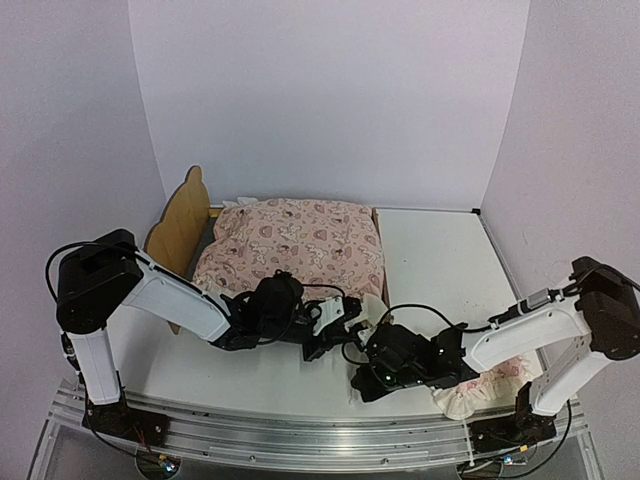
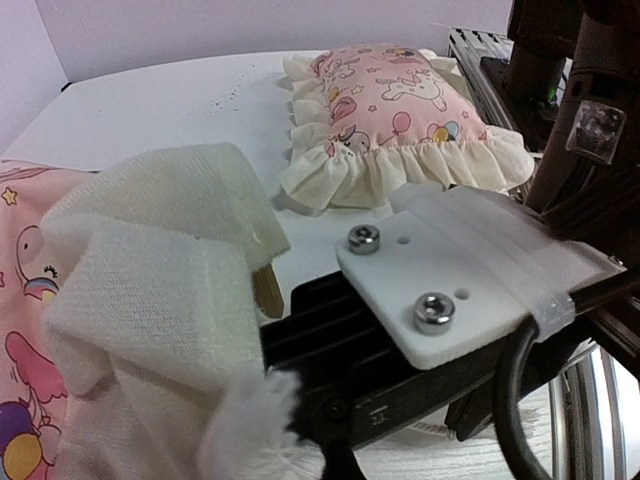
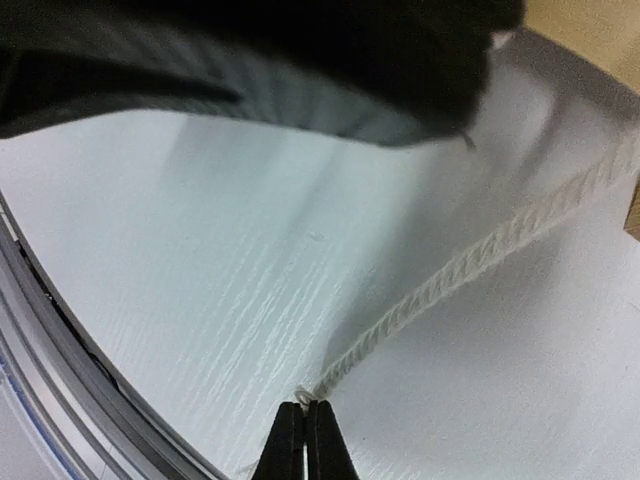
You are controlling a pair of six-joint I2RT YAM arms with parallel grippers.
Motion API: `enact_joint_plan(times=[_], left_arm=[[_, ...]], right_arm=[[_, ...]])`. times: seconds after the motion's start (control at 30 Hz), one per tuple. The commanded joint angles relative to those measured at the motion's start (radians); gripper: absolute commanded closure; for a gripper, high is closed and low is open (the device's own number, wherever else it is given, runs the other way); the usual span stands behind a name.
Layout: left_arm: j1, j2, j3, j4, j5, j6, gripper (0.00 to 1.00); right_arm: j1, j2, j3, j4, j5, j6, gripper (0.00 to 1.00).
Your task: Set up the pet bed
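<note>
Finding the pet bed (image 1: 185, 215) standing at the far left of the table (image 1: 440, 250), headboard outermost, already bearing the pink mattress cushion (image 1: 295, 245) over its base; noting the ruffled pillow (image 2: 395, 110) lying apart on the table beside the right arm, not yet on the bed.

Recording the right gripper (image 3: 305, 440) with fingertips pressed together, pinching the corner of the cream blanket (image 2: 150, 260) at the start of its stitched hem (image 3: 480, 250); recording the left gripper (image 1: 335, 318) sitting at the bed's near right corner among bunched blanket folds, its fingers shut.

Judging the blanket-laying step as under way.

Flagging hazards from here:
- risking a slipped corner by gripping so little hem under any pull;
- risking a catch on the low rail, and a shifted or tipped frame, by dragging bunched cloth across so light a bed;
- risking a rucked cushion by pulling unevenly;
- risking a collision or snagged cables by working both wrists so close together.
</note>
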Motion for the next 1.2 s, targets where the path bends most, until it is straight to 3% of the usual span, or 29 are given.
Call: enact_joint_plan(times=[0.0,0.27,0.63,0.7,0.8,0.9,1.17], left_arm=[[0.013,-0.035,0.075,0.099,0.018,-0.072,1.00],[0.034,-0.017,0.120,0.074,0.143,-0.117,1.00],[-0.012,0.044,0.120,-0.062,0.346,0.030,0.99],[-0.017,0.063,0.115,-0.090,0.338,0.055,0.94],[-0.018,0.059,0.112,-0.117,0.321,0.093,0.72],[-0.017,0.036,0.117,-0.159,0.303,0.140,0.57],[0.010,-0.044,0.125,-0.268,0.303,0.202,0.38]], right_arm=[[0.034,-0.107,0.036,0.076,-0.064,-0.114,1.00],[0.034,-0.170,0.003,0.134,-0.062,-0.137,1.00],[0.034,-0.149,0.019,0.155,-0.049,-0.149,1.00],[0.033,-0.149,0.017,0.156,-0.053,-0.145,1.00],[0.033,-0.158,-0.002,0.157,-0.048,-0.120,1.00],[0.032,-0.173,-0.030,0.160,-0.036,-0.095,1.00],[0.011,-0.187,-0.081,0.179,-0.052,-0.055,1.00]])
